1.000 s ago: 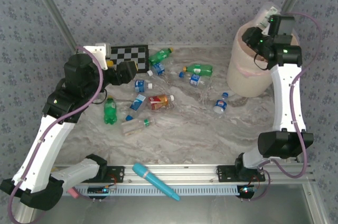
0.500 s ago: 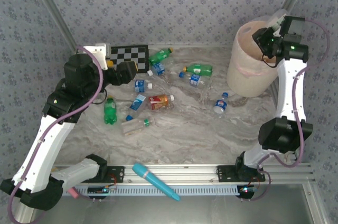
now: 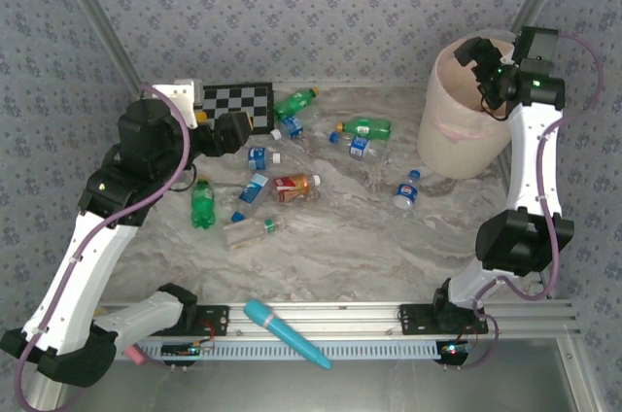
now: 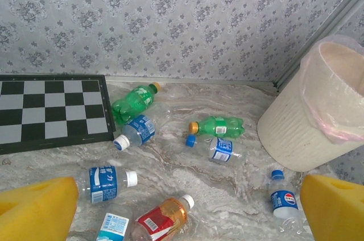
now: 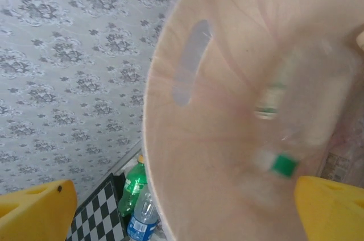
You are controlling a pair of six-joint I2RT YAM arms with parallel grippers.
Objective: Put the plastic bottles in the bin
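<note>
The right hand point(image 3: 481, 54) hangs over the mouth of the tall, round, pale pink-beige bin point(image 3: 455, 145), its yellow fingers point(image 5: 35, 207) spread wide and gripping nothing. In the wrist view a blurred clear plastic bottle with a green cap point(image 5: 282, 164) shows against the bin's bag-lined inner wall. The bin stands in the far right corner of the marble-patterned surface point(image 3: 389, 247), close to the wallpapered walls, and a clear blue-labelled bottle point(image 3: 406, 190) lies near its base. The left hand point(image 3: 231, 130) hovers wide open and empty at the far left, beside the black-and-white chequered board point(image 3: 238, 99). The other plastic bottles lie scattered across the left and middle of the surface. Among them are a green bottle point(image 3: 294, 101) at the board's right edge, a green bottle with an orange cap point(image 3: 366, 127) toward the bin, a red-labelled bottle point(image 3: 294, 187) in the middle and another green bottle point(image 3: 202, 203) nearest the left arm. The near half of the surface lies open up to the aluminium rail point(image 3: 330, 320), where a teal microphone point(image 3: 285, 332) rests.
</note>
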